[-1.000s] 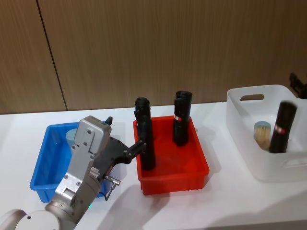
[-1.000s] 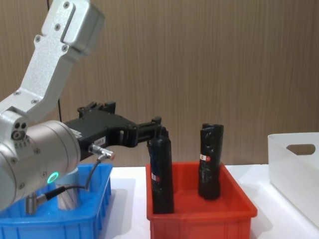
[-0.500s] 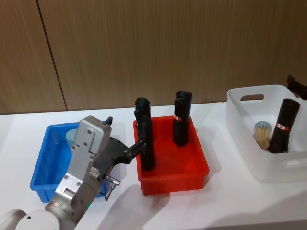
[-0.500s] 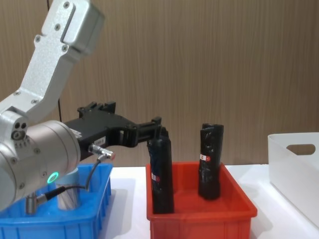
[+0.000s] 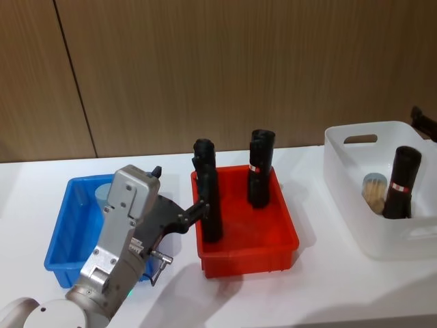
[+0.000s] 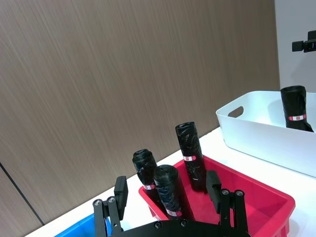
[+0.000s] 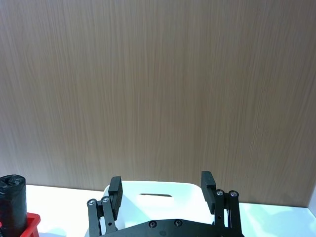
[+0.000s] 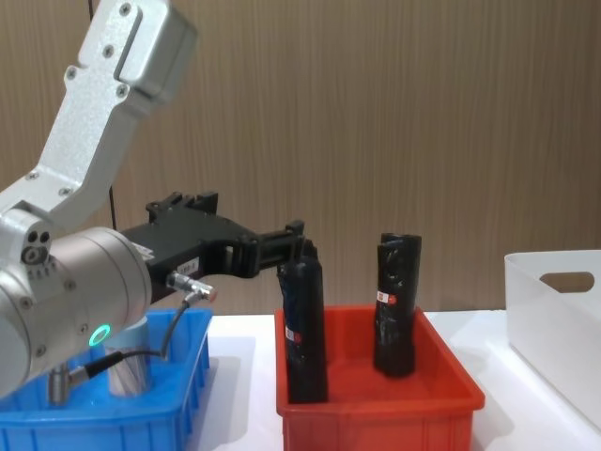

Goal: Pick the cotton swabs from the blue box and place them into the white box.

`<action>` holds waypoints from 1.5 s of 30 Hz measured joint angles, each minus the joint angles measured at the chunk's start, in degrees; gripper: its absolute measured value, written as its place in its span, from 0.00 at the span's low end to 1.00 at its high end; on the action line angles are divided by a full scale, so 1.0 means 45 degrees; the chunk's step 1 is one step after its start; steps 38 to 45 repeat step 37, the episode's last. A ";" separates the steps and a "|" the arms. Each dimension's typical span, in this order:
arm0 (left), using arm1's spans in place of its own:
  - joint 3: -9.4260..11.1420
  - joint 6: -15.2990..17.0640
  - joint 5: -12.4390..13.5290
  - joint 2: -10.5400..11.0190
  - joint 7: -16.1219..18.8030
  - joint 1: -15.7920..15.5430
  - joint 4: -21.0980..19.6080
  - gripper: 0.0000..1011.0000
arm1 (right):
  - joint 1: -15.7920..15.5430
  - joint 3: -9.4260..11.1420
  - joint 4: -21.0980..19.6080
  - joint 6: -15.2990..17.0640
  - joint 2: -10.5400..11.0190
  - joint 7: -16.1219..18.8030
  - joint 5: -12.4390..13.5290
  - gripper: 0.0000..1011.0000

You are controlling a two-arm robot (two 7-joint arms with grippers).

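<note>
The left hand is seen at lower left of centre in the head view, held with its fingers spread apart and nothing between them, above the seam between the blue box and the red bin; in the left wrist view its two finger pads stand wide on either side of the black rolls. The right hand is shown in the right wrist view, likewise spread and empty, with the rim of the white box just beyond it and the wood wall behind. One jar of cotton swabs is left in the blue box at the left of the head view, partly hidden by the left arm; in the chest view it is seen low at the left edge. A second jar already lies in the white box at the right of the head view, beside a black roll leaning there. The step in hand is judged to be the fetching of the remaining jar. For that, the left hand would have to be drawn back over the blue box, lowered around the jar and closed on it, with the black rolls in the red bin avoided on the way across the desk.
</note>
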 joint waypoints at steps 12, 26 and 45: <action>0.0000 0.0000 0.0000 0.0000 0.0000 0.0000 0.0000 0.99 | -0.0047 0.0018 -0.0062 -0.0014 0.0014 -0.0011 0.0026 0.99; 0.0000 0.0000 0.0000 -0.0001 0.0000 0.0000 0.0000 0.99 | -0.0064 0.0022 -0.0084 -0.0016 0.0014 -0.0010 0.0029 0.99; -0.0001 0.0000 0.0000 -0.0001 -0.0001 0.0000 0.0000 0.99 | -0.0070 0.0021 -0.0093 -0.0016 0.0014 -0.0009 0.0028 0.99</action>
